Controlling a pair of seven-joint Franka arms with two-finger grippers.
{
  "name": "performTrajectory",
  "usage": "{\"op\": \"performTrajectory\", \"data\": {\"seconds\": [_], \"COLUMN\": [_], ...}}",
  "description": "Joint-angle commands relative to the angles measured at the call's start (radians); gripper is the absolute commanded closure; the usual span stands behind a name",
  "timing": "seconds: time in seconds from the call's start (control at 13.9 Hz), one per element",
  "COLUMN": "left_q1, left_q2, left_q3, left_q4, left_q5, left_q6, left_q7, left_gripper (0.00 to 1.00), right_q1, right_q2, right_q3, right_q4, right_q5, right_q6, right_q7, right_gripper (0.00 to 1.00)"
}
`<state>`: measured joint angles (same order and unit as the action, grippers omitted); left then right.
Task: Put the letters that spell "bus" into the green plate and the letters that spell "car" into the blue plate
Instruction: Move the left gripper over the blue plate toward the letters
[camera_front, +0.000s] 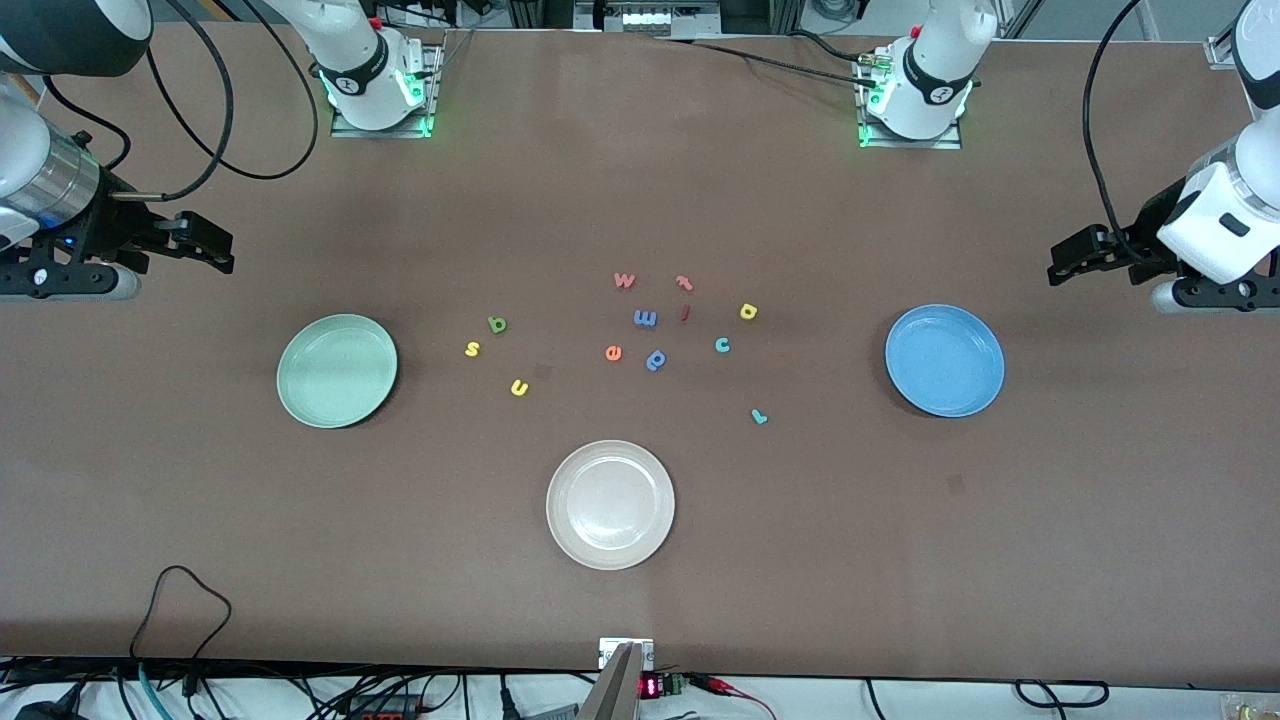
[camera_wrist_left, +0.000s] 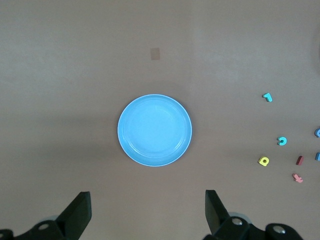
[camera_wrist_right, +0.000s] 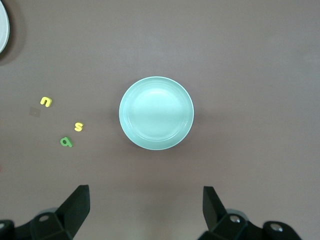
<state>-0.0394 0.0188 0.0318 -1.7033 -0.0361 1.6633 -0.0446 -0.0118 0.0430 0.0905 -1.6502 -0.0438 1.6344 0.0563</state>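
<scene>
Only up front, the off-white plate (camera_front: 610, 505) whole.

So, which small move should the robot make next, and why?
Probably the left gripper, open above the table by the empty blue plate, should move toward the "car" letters, which go into that plate. All letters still lie on the table; the right gripper waits open.

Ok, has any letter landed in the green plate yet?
No, the green plate holds nothing, and the olive "b", yellow "s" and yellow "u" lie on the table beside it.
</scene>
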Motion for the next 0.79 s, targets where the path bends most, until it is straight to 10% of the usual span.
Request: {"op": "performTrajectory", "data": {"seconds": [0.0,0.72], "left_q1": [0.003,-0.106], "left_q2": [-0.04,0.232], "left_q3": [-0.004,-0.067], "left_q4": [-0.028,-0.013], "left_q5": [0.005,0.004], "left_q6": [-0.013,0.156], "left_q7": [0.017,0.014], "left_gripper": [0.0,0.0], "right_q1": [-0.011,-0.013], "right_q2": [-0.015,0.018], "right_q3": [0.006,0.006], "right_q4": [-0.011,-0.007], "right_q5": [0.004,0.031], "right_q6": [0.008,0.004], "right_q7": [-0.018,-0.058], "right_gripper": [0.0,0.0]}}
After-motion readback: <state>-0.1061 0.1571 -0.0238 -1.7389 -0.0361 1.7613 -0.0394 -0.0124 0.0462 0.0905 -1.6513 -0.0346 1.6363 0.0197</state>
